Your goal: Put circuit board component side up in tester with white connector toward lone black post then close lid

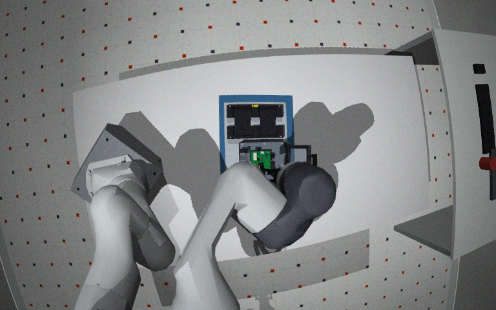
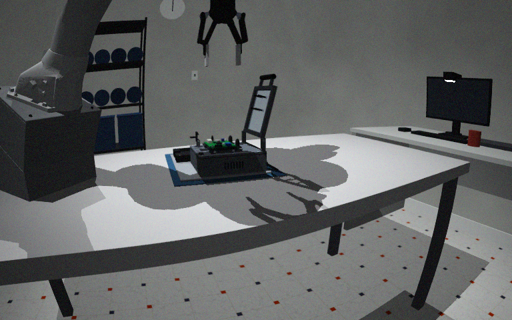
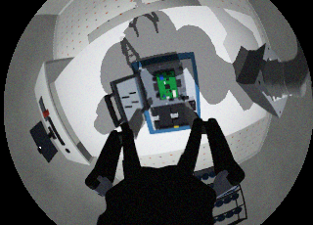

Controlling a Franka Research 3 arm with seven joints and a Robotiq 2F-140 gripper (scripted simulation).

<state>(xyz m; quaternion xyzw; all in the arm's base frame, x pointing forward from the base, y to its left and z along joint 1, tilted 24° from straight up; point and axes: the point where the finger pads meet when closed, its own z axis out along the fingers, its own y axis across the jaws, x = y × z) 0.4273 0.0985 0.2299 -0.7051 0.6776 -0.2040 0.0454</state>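
- Exterior view: white table (image 1: 365,84) (image 2: 151,226) (image 3: 80,88); red cylinder (image 1: 487,163) (image 2: 474,138) (image 3: 46,113) at 3 o'clock.
- Wrist view: circuit board (image 1: 260,158) (image 2: 221,144) (image 3: 166,85), 12 o'clock from my fingers (image 2: 238,55), moderately parted, nothing held.

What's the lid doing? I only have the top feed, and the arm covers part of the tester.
Observer: Exterior view shows the lid standing up from the tester, leaning slightly back. It's open.
Operator: And the gripper? Can't see the fingers.
Observer: Open, nothing between the fingers. In the exterior view the gripper hangs well above the tester.
Operator: Board fully on the tester? Its lower end is hidden from me.
Observer: Wrist view shows the whole circuit board on the tester, component side up. Can't confirm the pins are through its holes.
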